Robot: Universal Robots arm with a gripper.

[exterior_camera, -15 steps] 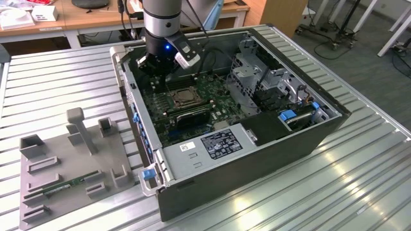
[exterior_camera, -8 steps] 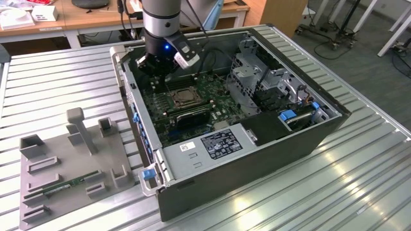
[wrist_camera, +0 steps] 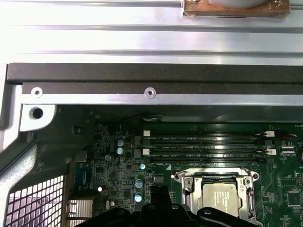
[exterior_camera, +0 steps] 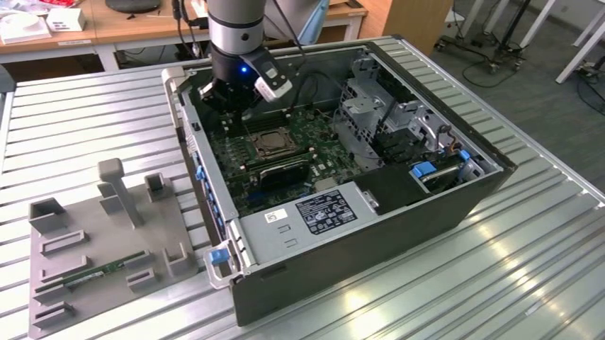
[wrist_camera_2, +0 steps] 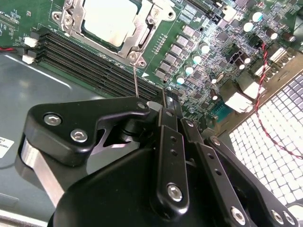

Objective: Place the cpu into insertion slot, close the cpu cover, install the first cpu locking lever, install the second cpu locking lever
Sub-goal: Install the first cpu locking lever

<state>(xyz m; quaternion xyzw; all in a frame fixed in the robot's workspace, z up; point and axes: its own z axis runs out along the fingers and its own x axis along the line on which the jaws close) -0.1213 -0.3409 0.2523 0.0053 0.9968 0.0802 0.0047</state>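
Note:
The cpu (wrist_camera_2: 108,18), a pale silver square, lies in the insertion slot (exterior_camera: 269,144) on the green board inside the open computer case. In both wrist views the silvery cpu cover (wrist_camera_2: 140,34) lies flat around it, and the cpu (wrist_camera: 220,196) shows through the cover's cut-out (wrist_camera: 246,182). From the socket's corner a thin locking lever rod (wrist_camera_2: 135,79) stands up, its free end close beside the black gripper (wrist_camera_2: 164,100). The fingers are shut with nothing seen between them. In the exterior view the gripper (exterior_camera: 243,113) hangs just behind the socket.
Black memory slots (wrist_camera_2: 90,66) run beside the socket. The case's metal wall (wrist_camera: 150,92) is close behind the gripper, and a drive cage (exterior_camera: 378,113) is on the exterior view's right. A grey fixture plate (exterior_camera: 95,255) lies on the slatted table at the exterior view's left.

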